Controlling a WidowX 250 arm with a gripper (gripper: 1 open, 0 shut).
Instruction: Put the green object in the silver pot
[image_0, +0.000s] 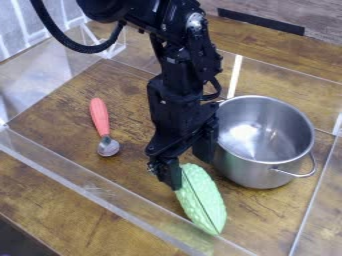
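Not far along: green pod (203, 198) lies on the worktop (80, 185) just in front of the silver pot (262, 140), pot empty. Lift and drop remain. Gripper (187, 166) points straight down, jaws closed on the pod's upper end, holding it.

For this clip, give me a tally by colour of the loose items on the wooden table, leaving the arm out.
Green: 1, the green object
Silver: 1, the silver pot
Red and metal: 1, the red-handled spoon
Total: 3
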